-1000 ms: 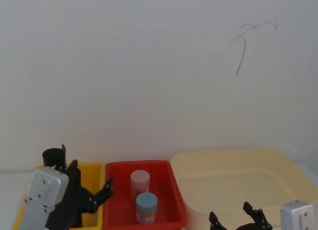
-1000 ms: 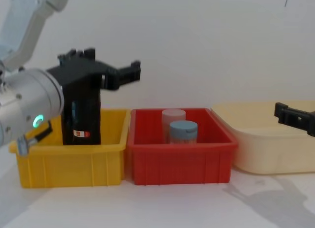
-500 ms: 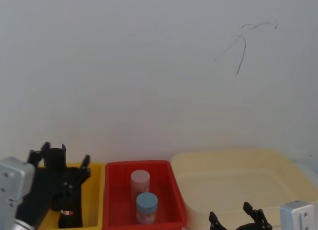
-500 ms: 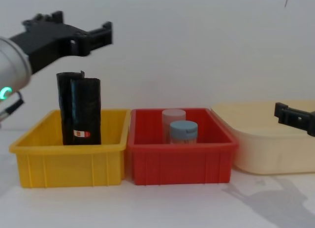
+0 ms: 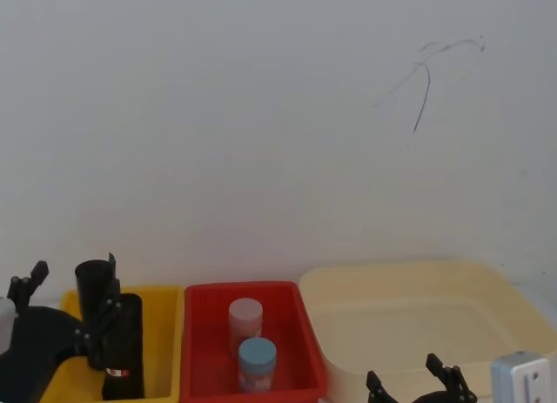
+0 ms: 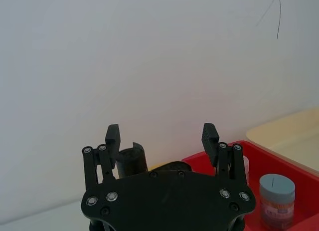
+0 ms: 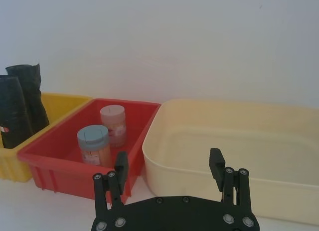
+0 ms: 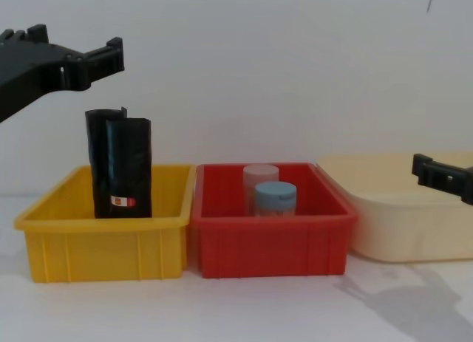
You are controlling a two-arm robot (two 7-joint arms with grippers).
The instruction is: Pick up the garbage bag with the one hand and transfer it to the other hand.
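While the garbage bag [image 8: 127, 172] is standing upright in the yellow bin [image 8: 103, 250]: I'm gripping nothing with either hand.
Garbage bag: sitting near the bin's middle in the chest view, with its red-and-white label near the lower end and its top poking well above the rim.
Left hand [image 8: 74, 46]: hanging over the yellow bin, higher than the bag's top and toward its left side. Fingers are spreading wide apart and staying clear of the bag in the chest view.
Right hand [image 7: 168, 163]: sitting low on my right at the near side of the cream tub [image 8: 392, 224]. Fingers are apart, and it's well apart from the bag.
Second black roll [image 5: 93, 279]: standing just behind the bag in the same bin. I can't tell whether they're touching.
Red bin [image 8: 270, 242]: sitting between the yellow bin and the tub, holding a pink-lidded jar [image 8: 260, 172] with a blue-lidded jar [image 8: 276, 196] in front of it.
Desk [image 8: 236, 305]: carrying all three containers in a row.
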